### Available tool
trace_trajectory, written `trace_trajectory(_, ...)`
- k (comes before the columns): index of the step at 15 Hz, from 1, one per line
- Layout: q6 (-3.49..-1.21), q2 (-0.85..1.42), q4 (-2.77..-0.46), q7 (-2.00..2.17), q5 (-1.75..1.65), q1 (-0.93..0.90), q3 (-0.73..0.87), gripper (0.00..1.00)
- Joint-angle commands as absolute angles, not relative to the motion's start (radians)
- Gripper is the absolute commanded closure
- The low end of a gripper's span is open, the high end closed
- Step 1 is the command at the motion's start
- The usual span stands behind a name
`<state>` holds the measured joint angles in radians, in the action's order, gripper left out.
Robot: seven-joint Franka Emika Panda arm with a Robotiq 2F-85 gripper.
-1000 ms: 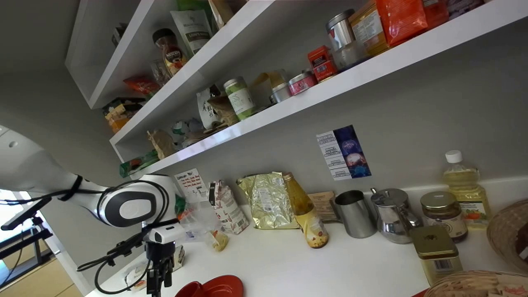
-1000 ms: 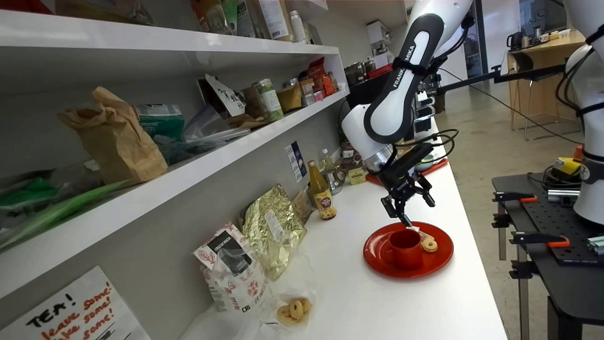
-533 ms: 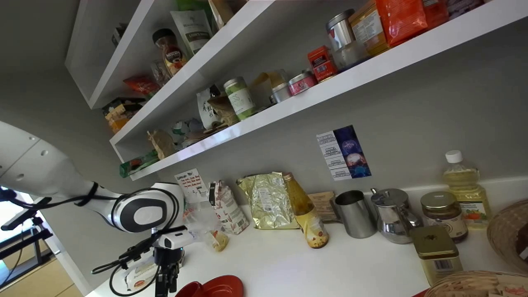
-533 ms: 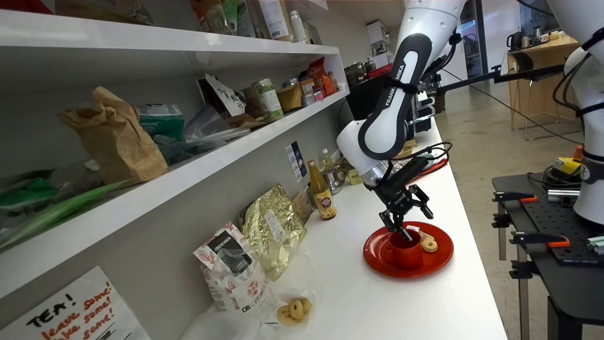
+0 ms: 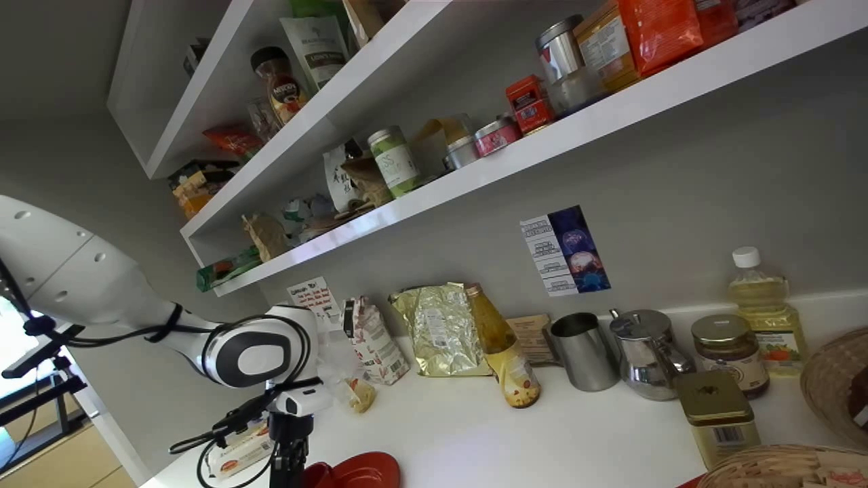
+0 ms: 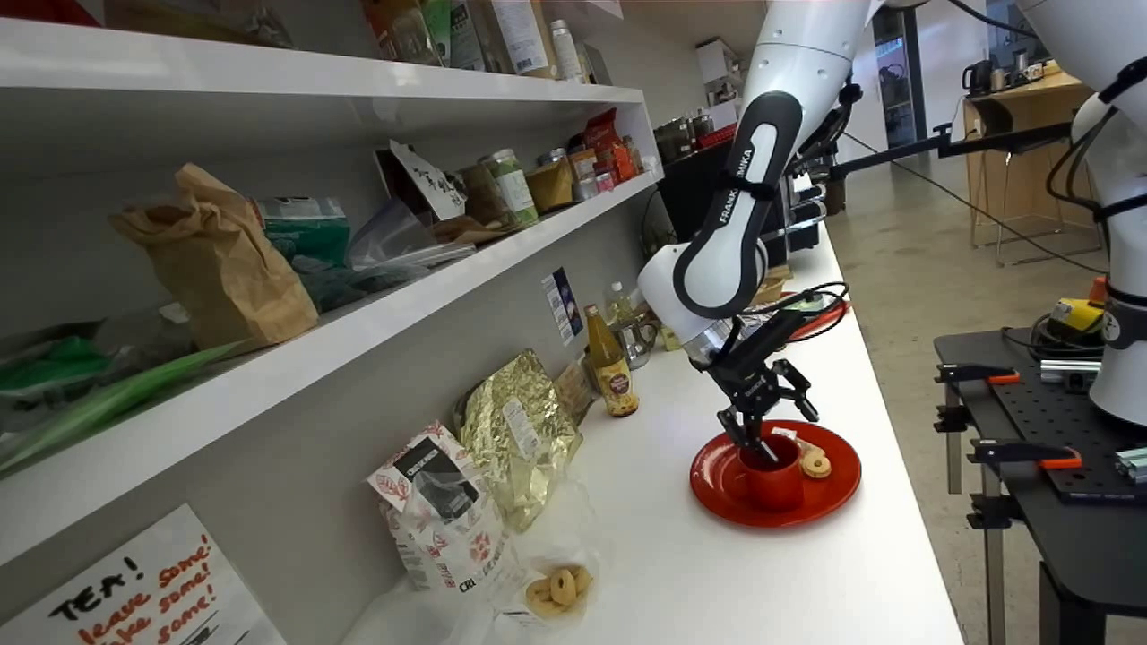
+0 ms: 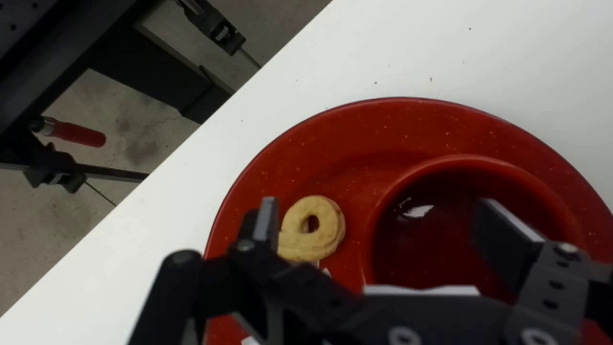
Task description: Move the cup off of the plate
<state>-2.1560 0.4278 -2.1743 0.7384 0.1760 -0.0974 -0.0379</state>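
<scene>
In an exterior view, bagged cookies (image 6: 562,589) lie nearer on the worktop (image 6: 717,591), eight o'clock from the red plate (image 6: 720,500). The red cup (image 6: 775,491) sits on it, loose cookies (image 6: 814,463) just beside at two. A bottle (image 6: 613,367) stands farther, at ten. My pincer (image 7: 378,208) is spread, one finger (image 7: 498,235) at the cup's mouth, one by the loose cookies. My arm (image 6: 757,179) leans down from twelve.

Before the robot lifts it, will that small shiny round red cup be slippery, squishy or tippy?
The small shiny round red cup might be slippery, because light gleams off its inside. It probably won't squish: its round rim looks smooth and firm. Standing upright on the flat round red plate, it may slide before it tips.
</scene>
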Motion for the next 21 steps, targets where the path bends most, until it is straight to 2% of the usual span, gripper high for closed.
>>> trace_trajectory(1, -2.133, 0.468, -2.131, 0.714, 0.183, -0.106, -0.024, 0.26)
trace_trajectory(3, -2.138, 0.476, -2.131, 0.702, 0.183, -0.105, -0.024, 0.29)
trace_trajectory(12, -2.144, 0.479, -2.139, 0.671, 0.189, -0.103, -0.021, 0.98)
trace_trajectory(21, -2.149, 0.395, -2.16, 0.649, 0.192, -0.1, -0.02, 0.98)
